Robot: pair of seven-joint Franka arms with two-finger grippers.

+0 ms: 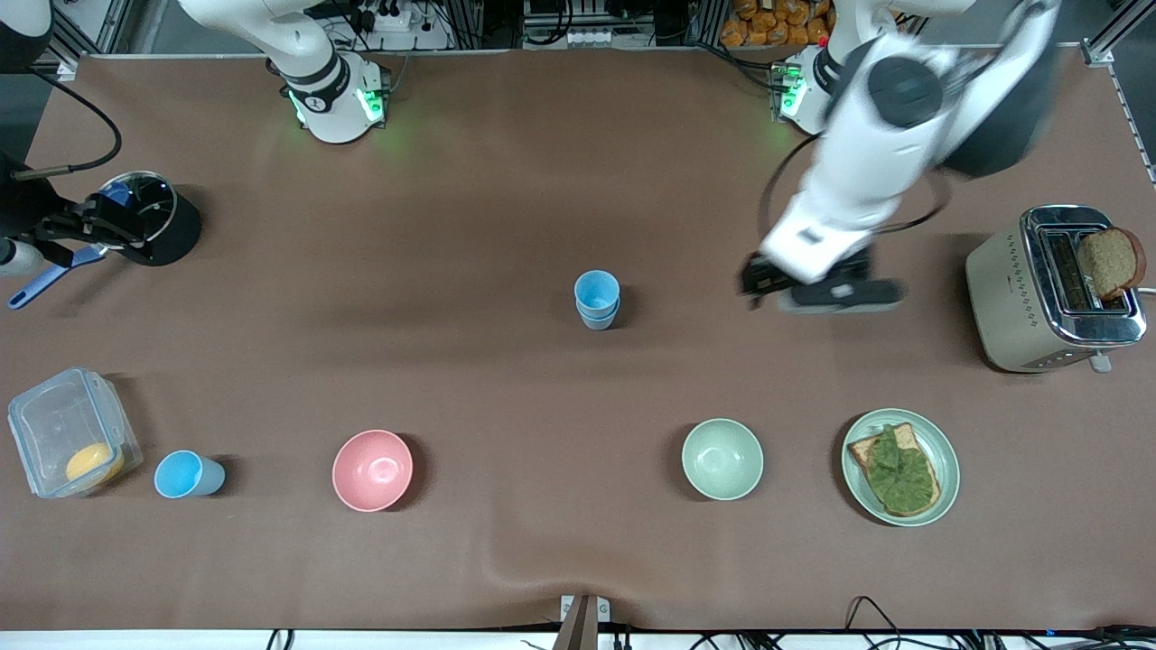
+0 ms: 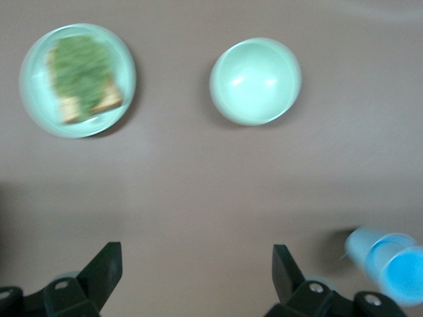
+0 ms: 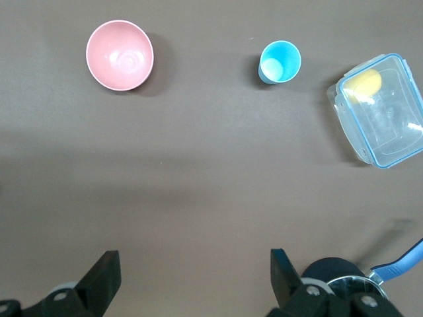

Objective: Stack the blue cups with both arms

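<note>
Three blue cups are on the brown table [image 1: 506,181]. Two of them form the stacked pair [image 1: 597,300], one nested in the other, standing upright at mid-table; this stack serves as the landmark. The third, the single blue cup [image 1: 188,475], stands upright well apart from the stack, nearer to the front camera and toward the right arm's end of the table, just beside the one clear lidded box [image 1: 72,444], which holds a yellow item.

There are two bowls. The pink bowl [image 1: 372,470] sits nearer to the camera than the stack, on the right arm's side of it. The pale green bowl [image 1: 722,459] sits nearer to the camera than the stack, on the left arm's side. One green plate [image 1: 939,447] carrying one slice of toast with a green topping lies past the green bowl, toward the left arm's end. One toaster [image 1: 1025,293] with one slice of bread standing in it is at that end too, about level with the stack.

The left gripper [image 1: 817,287] hangs over bare table between the stack and the toaster, jaws spread wide and grasping nothing. The right gripper [image 1: 86,226] is over the table's edge at the right arm's end, beside one black pot [image 1: 172,230] and one blue-handled utensil [image 1: 45,282]; its jaws are also released and empty.
</note>
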